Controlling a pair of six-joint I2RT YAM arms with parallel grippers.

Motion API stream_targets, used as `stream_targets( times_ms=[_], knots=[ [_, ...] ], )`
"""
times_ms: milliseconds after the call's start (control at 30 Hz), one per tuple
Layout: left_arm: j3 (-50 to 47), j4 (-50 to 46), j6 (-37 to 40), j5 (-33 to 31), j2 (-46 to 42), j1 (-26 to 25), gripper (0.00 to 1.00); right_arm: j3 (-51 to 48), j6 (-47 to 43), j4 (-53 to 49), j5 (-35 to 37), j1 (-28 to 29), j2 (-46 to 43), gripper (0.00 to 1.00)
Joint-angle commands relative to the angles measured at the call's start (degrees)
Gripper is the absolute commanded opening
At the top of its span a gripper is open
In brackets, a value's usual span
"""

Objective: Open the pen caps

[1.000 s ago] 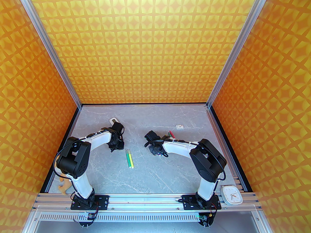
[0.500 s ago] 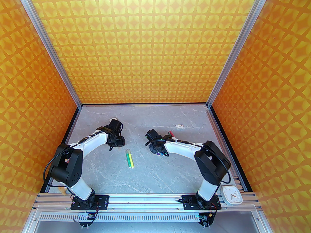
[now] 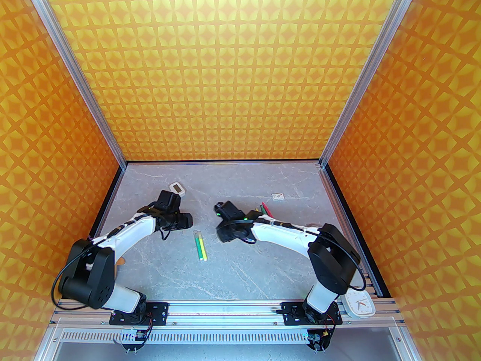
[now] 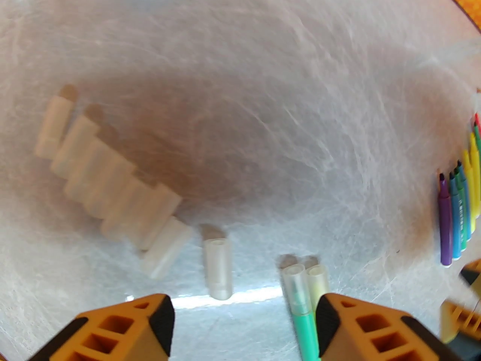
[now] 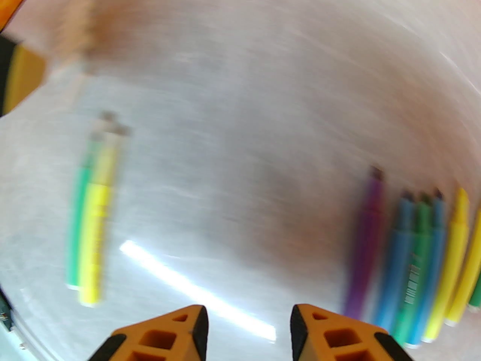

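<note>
With the left end effector [image 4: 245, 314] wide and the right end effector [image 5: 248, 329] narrower, both empty, and two capped pens [image 3: 200, 245] touching mid-tabletop [image 3: 244, 276], best grip one barrel, pinch its cap [image 4: 296, 281] squarely and pull straight along its axis.

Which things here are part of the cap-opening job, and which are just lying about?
Job: capped pens, uncapped pens, loose caps.
Lying about: clock, white gadget, small card.
</note>
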Motion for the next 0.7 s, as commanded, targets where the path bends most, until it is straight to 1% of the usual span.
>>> stream_targets(
  times_ms=[0,67,267,433,667],
  knots=[
    [-3.1,4.0,-0.8,2.1,-3.4,2.0,0.72,2.8,1.8,-0.9,-2.7,1.4,3.2,0.42],
    [-5.3,5.3,-1.0,3.4,-5.1,3.9,0.74,3.8,2.5,-0.6,-4.0,2.2,4.5,0.42],
    [-10.6,8.3,-2.3,7.2,-8.8,9.2,0.75,7.1,3.3,-1.2,-5.4,4.5,8.1,0.43],
    [-12.5,9.3,-2.5,7.4,-10.5,10.9,0.75,10.7,2.7,-3.1,-6.8,6.1,11.6,0.43],
    [-14.3,10.3,-2.7,8.0,-11.7,12.2,0.76,13.0,3.0,-4.5,-6.9,7.0,14.7,0.43]
  ],
)
